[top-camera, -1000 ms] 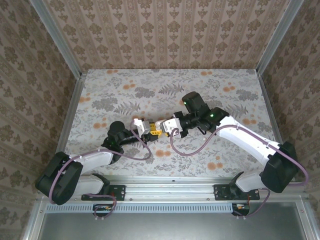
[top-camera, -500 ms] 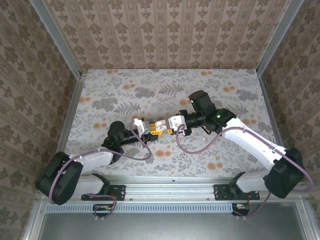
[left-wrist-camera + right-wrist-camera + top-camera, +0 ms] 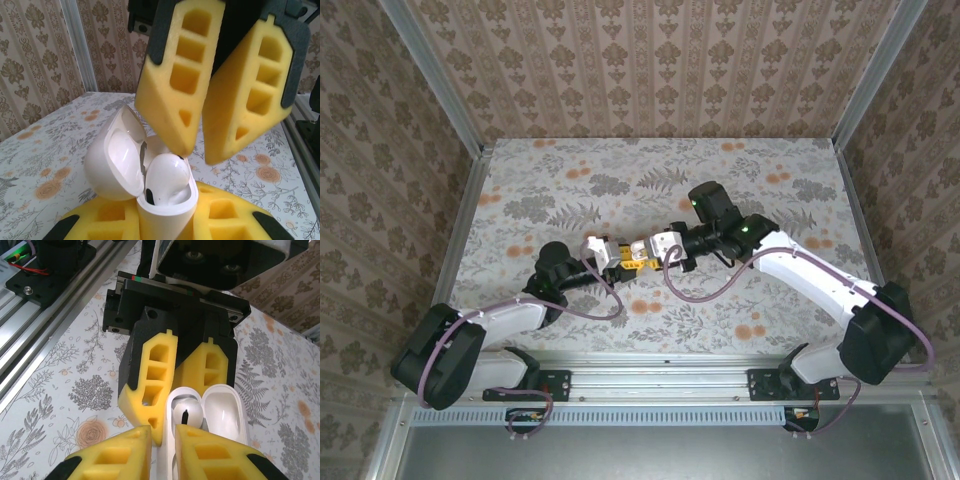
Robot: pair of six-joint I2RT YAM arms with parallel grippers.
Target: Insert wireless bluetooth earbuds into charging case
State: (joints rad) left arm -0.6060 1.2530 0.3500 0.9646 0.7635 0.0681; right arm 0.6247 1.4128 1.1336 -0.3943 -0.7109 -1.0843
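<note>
The charging case (image 3: 165, 218) stands upright above the flowered table (image 3: 540, 180), clamped by its lower half between the yellow foam fingers (image 3: 102, 222) of the left gripper (image 3: 613, 258), so its base is hidden from the left wrist. Its lid (image 3: 112, 160) is swung open to one side. One earbud (image 3: 167, 177) sits in the case, its rounded head showing above the rim while its stem is down inside and out of sight. The right gripper (image 3: 200, 152) hangs just over the open case, one fingertip touching or almost touching the earbud. Its fingers stand close together with a narrow gap, and whether they pinch anything cannot be told. That fingertip covers the well behind the earbud, so its contents are unclear. From the top camera the case is small but can be made out between the two grippers
</note>
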